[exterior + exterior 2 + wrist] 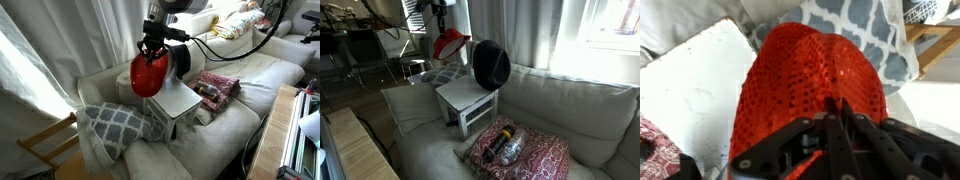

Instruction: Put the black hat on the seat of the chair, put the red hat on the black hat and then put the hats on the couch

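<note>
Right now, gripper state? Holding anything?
Gripper: closed, holding the bright red sequinned round hat, which hangs lifted in the air.

Pretty bright overall, soft daylight coming through the curtains [35,60] in both exterior views, and the window [612,28] is totally blown out to white while the far left of that view goes dim. Shadows on the couch [570,110] are soft, nothing harsh. Wrist view is fairly clear: the red hat [810,70] sequins show as separate dots, and the gripper [833,105] up close is reasonably sharp.
</note>
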You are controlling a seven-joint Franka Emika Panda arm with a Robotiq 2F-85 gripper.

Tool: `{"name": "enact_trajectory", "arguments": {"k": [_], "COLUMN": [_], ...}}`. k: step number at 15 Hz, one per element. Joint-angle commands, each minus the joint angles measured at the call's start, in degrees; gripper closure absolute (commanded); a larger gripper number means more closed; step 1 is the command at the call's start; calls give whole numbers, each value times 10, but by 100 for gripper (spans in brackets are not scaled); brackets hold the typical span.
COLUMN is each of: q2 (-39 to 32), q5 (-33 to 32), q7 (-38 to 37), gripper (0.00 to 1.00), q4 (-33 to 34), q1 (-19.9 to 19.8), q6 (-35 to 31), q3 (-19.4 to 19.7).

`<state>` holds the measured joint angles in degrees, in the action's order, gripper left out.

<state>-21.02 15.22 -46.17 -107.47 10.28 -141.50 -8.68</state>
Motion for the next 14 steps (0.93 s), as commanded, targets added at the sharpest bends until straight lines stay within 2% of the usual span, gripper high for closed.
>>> {"name": "enact_trajectory", "arguments": {"k": [1, 4, 7, 9, 11, 14], "q2": [52, 62, 58, 44, 28, -2], "q5": [43, 66, 119, 164, 195, 253], "q7": [22, 32, 70, 92, 106, 141], "gripper": [98, 98, 98, 98, 98, 98], "q4": [-62, -94, -121, -135, -152, -169], "q1": [-29, -50, -70, -79, -80, -76], "q6": [105, 173, 210, 201, 162, 67], "q3": [14, 31, 37, 38, 42, 42]}}
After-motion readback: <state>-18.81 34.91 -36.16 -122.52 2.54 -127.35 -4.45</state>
